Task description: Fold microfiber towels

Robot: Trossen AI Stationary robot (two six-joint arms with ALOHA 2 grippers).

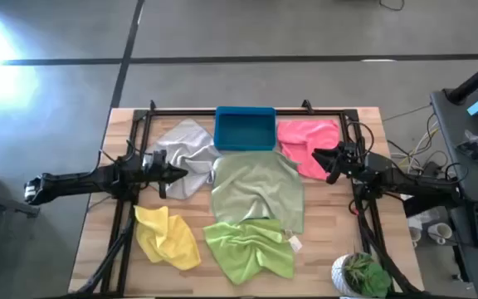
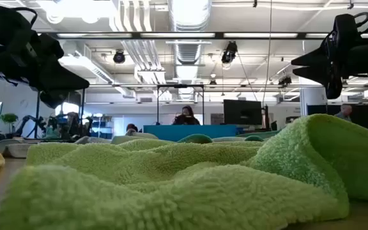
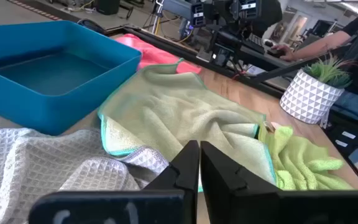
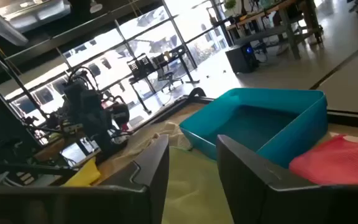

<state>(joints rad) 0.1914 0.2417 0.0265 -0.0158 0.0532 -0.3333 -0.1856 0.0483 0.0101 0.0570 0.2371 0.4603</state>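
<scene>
I take the blue bin as my landmark; it stands at the far middle of the wooden table. The light grey towel lies just left of the bin, crumpled, and the pink towel lies just right of it, touching its side. The sage green towel is spread directly in front of the bin, and one edge of it lies over the grey one. The lime green towel lies further in front of the bin, wrinkled, touching the sage one, with a small white label at its right edge. The yellow towel is bunched up to the left of the lime one, well apart from the bin.

My left gripper hangs over the grey towel, left of the bin, and its fingers are pressed together with nothing between them. My right gripper hangs over the pink towel, right of the bin; its fingers are spread apart and hold nothing. A potted plant stands at the near right corner of the table.
</scene>
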